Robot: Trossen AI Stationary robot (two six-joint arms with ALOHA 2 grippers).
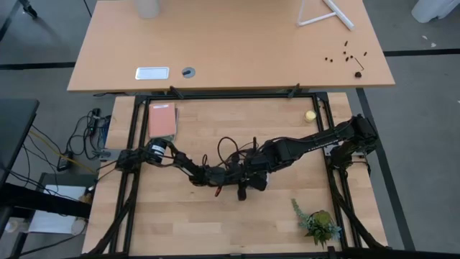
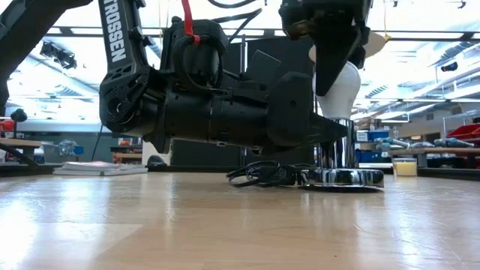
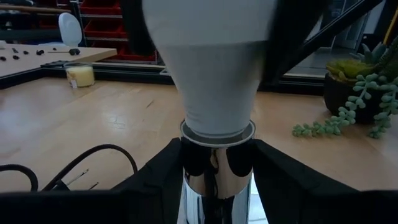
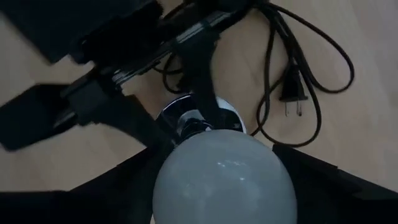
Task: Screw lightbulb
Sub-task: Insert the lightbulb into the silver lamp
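Observation:
The white lightbulb (image 2: 341,88) stands upright with its narrow end in the chrome socket stem (image 2: 335,148), which rises from the round chrome base (image 2: 341,178) on the table. My right gripper (image 2: 336,52) comes down from above and is opening around the bulb. My left gripper (image 3: 216,177) lies low and level over the table and is shut on the socket stem. In the high view both grippers meet mid-table (image 1: 248,180), hiding bulb and socket. The screw end is hidden inside the socket. My left gripper pinches the chrome socket stem (image 3: 214,186) between its two fingers (image 3: 163,171), just under the bulb's neck. It comes in level, from the table's left, fingers across the upright stem. The socket base rests on the table. My right gripper is opening around the bulb's round top (image 4: 221,177), its two fingers (image 4: 121,180) one on each side. The fingers point down from above. The bulb stands upright, its narrow end in the socket (image 4: 198,119).
The socket's black cord (image 2: 262,174) lies coiled beside the base, its plug (image 4: 289,93) flat on the wood. A yellow candle in a glass jar sits at the far right, a small potted plant (image 1: 318,223) at the near right, a red book (image 1: 162,120) at the far left.

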